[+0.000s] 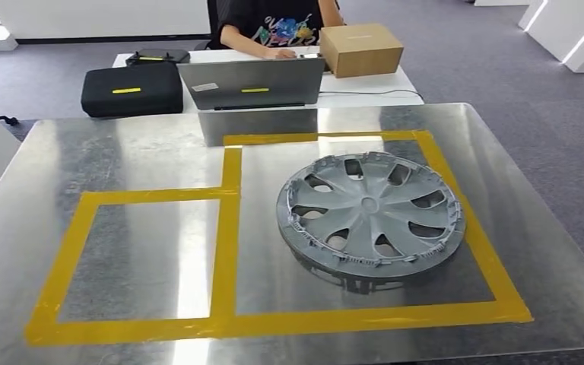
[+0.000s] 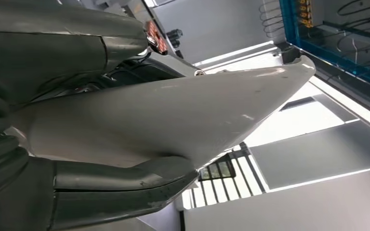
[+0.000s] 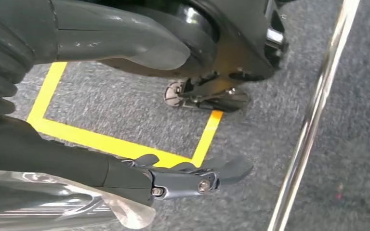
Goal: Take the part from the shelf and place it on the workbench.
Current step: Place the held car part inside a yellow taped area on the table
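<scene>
The part, a grey plastic hubcap [image 1: 370, 213] with curved spokes, lies flat on the shiny metal workbench [image 1: 122, 152]. It sits inside the larger rectangle of yellow tape [image 1: 228, 228], right of the middle strip. My right hand [image 3: 53, 159] hangs over grey carpet, its thumb [image 3: 125, 43] and dark fingers [image 3: 188, 180] apart and holding nothing. In the left wrist view my left hand [image 2: 43, 53] has its thumb and fingers [image 2: 115, 192] spread wide, and I see a large, smooth light-grey pointed piece gripped between them.
Behind the workbench is a white desk with an open laptop [image 1: 251, 84], a black case [image 1: 131, 90] and a cardboard box [image 1: 360, 49]; a person [image 1: 274, 23] sits there. Near my right hand are a metal bar [image 3: 313, 115], a caster wheel [image 3: 204, 94] and yellow floor tape [image 3: 101, 142].
</scene>
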Controlling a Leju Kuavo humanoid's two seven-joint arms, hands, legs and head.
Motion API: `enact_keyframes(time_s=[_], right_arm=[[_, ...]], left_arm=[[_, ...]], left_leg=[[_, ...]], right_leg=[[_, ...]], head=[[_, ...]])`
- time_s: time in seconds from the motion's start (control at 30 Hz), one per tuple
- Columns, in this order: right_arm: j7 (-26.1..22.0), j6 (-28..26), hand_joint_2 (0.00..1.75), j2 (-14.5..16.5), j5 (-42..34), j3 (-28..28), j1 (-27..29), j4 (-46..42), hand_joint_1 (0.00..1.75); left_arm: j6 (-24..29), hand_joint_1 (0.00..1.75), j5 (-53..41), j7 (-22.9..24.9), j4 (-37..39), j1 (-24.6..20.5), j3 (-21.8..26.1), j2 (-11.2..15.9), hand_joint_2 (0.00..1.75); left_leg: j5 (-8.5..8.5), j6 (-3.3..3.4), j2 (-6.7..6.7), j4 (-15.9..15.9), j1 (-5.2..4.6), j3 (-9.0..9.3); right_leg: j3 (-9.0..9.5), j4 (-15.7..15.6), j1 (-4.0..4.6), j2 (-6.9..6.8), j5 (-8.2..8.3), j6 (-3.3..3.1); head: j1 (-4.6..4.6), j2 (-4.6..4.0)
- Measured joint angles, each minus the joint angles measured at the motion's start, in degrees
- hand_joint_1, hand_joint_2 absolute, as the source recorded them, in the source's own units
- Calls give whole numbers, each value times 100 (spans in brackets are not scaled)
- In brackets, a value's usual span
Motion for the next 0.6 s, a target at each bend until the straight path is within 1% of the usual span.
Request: enact_keyframes(time_s=[0.03,0.07,0.1,0.13,0.17,0.2,0.23,0.27,0.3,0.33,0.37,0.4,0.43,0.47,0.5,0.53,0.57,0.6], right_arm=[[-2,-5,175,-2,-15,4,-5,-4,0],[-5,-9,175,-3,-28,12,-8,-8,0],[-8,-17,175,-6,-47,22,-2,-11,0],[-12,-23,175,-8,-63,38,6,-15,0],[-17,-32,175,-10,-82,56,6,-19,0],[-20,-42,175,-13,-105,73,-2,-23,0],[-25,-54,175,-16,-129,90,-14,-27,0],[-29,-72,175,-21,-158,107,-27,-28,0],[-33,-90,175,-27,-187,123,-35,-29,0],[-39,-110,175,-35,-207,140,-35,-29,0],[-45,-124,175,-43,-220,157,-31,-29,0],[-51,-132,175,-50,-230,170,-29,-29,0],[-60,-141,175,-57,-238,186,-31,-29,0],[-68,-149,175,-64,-253,203,-40,-29,0],[-78,-158,175,-70,-267,226,-51,-33,0],[-86,-172,175,-76,-284,250,-62,-37,0],[-91,-186,175,-82,-299,271,-68,-41,0],[-95,-196,175,-86,-308,290,-69,-45,0]], left_arm=[[-2,175,-5,2,5,4,2,0,175],[-5,175,-14,2,8,9,3,-1,175],[-12,175,-21,3,10,9,4,-1,175],[-24,175,-28,3,10,7,4,-3,175],[-42,175,-31,2,10,10,2,-5,175],[-61,175,-28,1,12,16,3,-8,175],[-83,175,-21,1,13,21,5,-9,175],[-107,175,-10,0,14,24,7,-10,175],[-133,175,4,0,17,24,10,-10,175],[-161,175,15,0,20,22,11,-10,175],[-184,175,24,0,24,19,11,-10,175],[-202,175,28,0,26,18,11,-10,175],[-216,175,30,0,28,18,12,-10,175],[-231,175,31,0,28,18,14,-10,175],[-241,175,31,0,29,19,16,-9,175],[-252,175,32,0,30,19,18,-9,175],[-260,175,33,0,31,19,19,-8,175],[-265,175,34,0,31,18,20,-8,175]], left_leg=[[-40,32,-62,-38,-8,16],[-45,74,-22,-59,-20,18],[-38,123,50,-67,-22,20],[-34,171,123,-86,-20,30],[-27,214,202,-110,-15,40],[-22,249,282,-129,-17,47],[-27,270,354,-130,-33,48],[-29,285,425,-126,-49,46],[-30,292,486,-122,-63,46],[-29,296,535,-118,-74,47],[-30,298,567,-116,-82,48],[-31,297,584,-116,-87,51],[-33,292,593,-116,-91,53],[-38,281,597,-109,-104,54],[-38,263,597,-104,-114,54],[-33,240,596,-101,-122,53],[-22,209,595,-101,-127,52],[-7,178,594,-106,-122,50]], right_leg=[[-46,3,-11,60,-3,48],[-70,-2,-25,121,2,94],[-95,-6,-42,146,3,130],[-116,33,-43,72,-28,155],[-190,176,-36,-73,-119,171],[-331,450,-28,-255,-275,181],[-530,823,-18,-425,-466,188],[-744,1230,-15,-510,-652,196],[-908,1546,-15,-541,-762,200],[-978,1677,-14,-549,-763,197],[-929,1577,-12,-551,-651,186],[-765,1259,-9,-556,-452,167],[-541,823,-4,-571,-247,140],[-343,439,8,-587,-84,117],[-204,171,21,-600,16,95],[-144,53,35,-609,53,77],[-140,51,47,-604,68,62],[-141,45,46,-599,92,31]], head=[[-5,0],[-6,1],[-4,0],[6,1],[28,1],[48,1],[67,1],[77,1],[80,1],[80,1],[80,0],[81,0],[81,1],[80,1],[79,1],[77,1],[75,1],[75,1]])
